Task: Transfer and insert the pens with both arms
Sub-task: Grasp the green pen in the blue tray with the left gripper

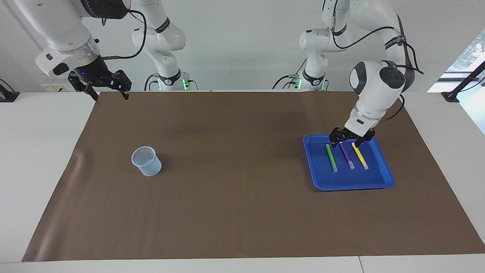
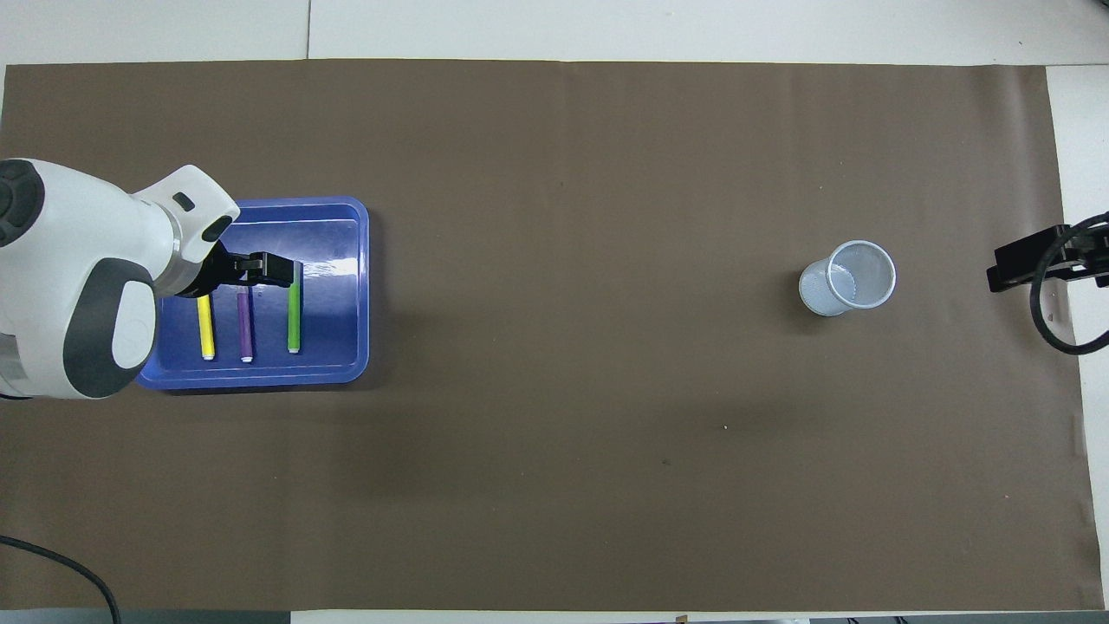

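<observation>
Three pens lie side by side in a blue tray (image 1: 352, 185) (image 2: 336, 232): green (image 1: 331, 158) (image 2: 294, 319), purple (image 1: 347, 156) (image 2: 245, 331) and yellow (image 1: 360, 156) (image 2: 206, 329). Their pale cap ends point away from the robots. My left gripper (image 1: 345, 143) (image 2: 245, 274) is open and raised over the pens' ends farther from the robots. Its fingers are still well above the pens and hold nothing. My right gripper (image 1: 108, 91) (image 2: 1035, 260) is open and empty, and waits raised over the mat's edge at the right arm's end.
A pale blue mesh cup (image 1: 147, 161) (image 2: 847, 277) stands upright on the brown mat (image 1: 235, 182) toward the right arm's end. The bases of my two white arms, with green lights, stand at the table's edge.
</observation>
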Tool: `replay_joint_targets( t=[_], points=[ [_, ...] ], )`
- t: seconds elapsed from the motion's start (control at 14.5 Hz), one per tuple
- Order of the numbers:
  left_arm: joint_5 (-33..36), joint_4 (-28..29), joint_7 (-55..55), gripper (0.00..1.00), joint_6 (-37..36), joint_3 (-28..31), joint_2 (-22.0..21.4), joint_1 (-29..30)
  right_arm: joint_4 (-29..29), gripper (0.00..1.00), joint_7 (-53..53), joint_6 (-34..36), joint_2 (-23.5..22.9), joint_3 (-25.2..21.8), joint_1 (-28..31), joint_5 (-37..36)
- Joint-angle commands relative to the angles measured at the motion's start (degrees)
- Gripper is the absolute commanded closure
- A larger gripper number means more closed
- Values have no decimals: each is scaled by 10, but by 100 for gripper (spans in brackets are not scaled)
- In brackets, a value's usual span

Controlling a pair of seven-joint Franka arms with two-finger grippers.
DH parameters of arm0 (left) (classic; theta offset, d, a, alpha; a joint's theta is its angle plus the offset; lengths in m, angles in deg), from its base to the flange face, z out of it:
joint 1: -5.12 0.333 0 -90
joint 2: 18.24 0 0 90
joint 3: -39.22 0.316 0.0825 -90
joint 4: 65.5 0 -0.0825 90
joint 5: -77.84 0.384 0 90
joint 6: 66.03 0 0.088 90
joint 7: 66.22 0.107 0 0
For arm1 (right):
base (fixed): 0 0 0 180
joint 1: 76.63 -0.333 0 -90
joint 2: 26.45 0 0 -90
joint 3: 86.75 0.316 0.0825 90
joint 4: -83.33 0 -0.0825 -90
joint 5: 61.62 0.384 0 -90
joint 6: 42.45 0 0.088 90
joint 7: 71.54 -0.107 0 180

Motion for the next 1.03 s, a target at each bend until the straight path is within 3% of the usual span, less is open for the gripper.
replay_joint_targets(
  t=[0.0,0.21,0.41,0.48,0.62,0.69,0.96],
  points=[
    [10,38,-17,0,64,6,13,-15,-8,0,19,-1,6,3,13,8],
    [10,63,-16,0,119,6,36,-15,-10,0,19,0,7,3,13,8],
    [11,67,-11,3,128,6,54,-16,-10,0,19,1,7,3,13,8],
    [11,67,-10,16,127,6,56,-15,-11,0,19,1,7,3,13,9],
    [11,67,-10,79,126,6,56,-14,-11,0,19,1,7,3,14,11],
    [11,66,-10,100,127,6,57,-14,-11,0,18,1,8,3,14,26],
    [11,67,-10,100,127,6,56,-14,-35,0,16,-2,16,2,47,101]
  ],
)
